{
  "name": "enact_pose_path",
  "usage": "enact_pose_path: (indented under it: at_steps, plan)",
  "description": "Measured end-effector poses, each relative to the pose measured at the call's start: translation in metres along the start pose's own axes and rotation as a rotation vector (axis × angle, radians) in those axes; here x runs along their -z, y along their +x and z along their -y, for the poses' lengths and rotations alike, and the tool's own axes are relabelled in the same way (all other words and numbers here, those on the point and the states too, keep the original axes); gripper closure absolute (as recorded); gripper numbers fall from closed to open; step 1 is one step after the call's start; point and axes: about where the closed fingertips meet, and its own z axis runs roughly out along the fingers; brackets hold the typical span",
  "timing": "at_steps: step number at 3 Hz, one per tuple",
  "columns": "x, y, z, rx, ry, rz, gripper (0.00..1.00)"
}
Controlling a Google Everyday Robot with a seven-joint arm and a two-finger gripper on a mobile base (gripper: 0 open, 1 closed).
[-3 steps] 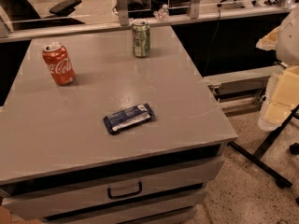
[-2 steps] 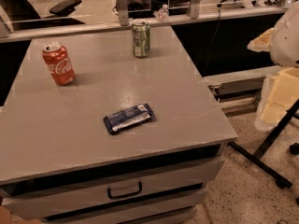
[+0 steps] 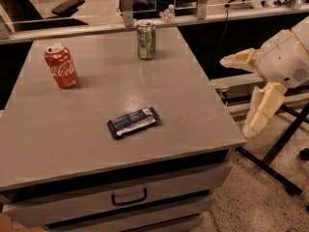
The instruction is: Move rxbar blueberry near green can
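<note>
Robot's hand (image 3: 237, 96) hangs right of the counter (image 3: 193, 100), seemingly wide open and empty. The bar (image 3: 134, 122) lies flat mid-counter, well apart from the green can (image 3: 146, 39). It is probably light, crinkly and slippery, best pinched across its narrow sides.

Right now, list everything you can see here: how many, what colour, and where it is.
rxbar blueberry: one, dark navy with white patches, lying flat near the middle of the table.
green can: one, pale green and silver, upright at the table's far edge.
Coca-Cola can: one, red, upright at the far left of the table.
table: one, grey, filling most of the view.
drawer handle: one, dark, on the cabinet front under the table.
office chair: one, black, beyond the table at upper left.
stand legs: black, on the speckled floor at right.
gripper: one, cream fingers spread open, off the table's right edge, holding nothing.
</note>
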Motion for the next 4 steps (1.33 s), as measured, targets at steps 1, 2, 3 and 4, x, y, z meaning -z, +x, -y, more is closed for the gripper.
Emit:
enact_pose_path:
  at_steps: [1,2,3,4]
  plan:
    - [-0.025,-0.007,0.005,-0.023,-0.036,0.235,0.0]
    - [-0.023,-0.009,0.005,-0.018,-0.032,0.213,0.0]
    - [-0.046,-0.02,0.003,0.007,-0.058,0.244,0.0]
    - [-0.086,-0.033,0.002,0.031,-0.102,0.302,0.0]
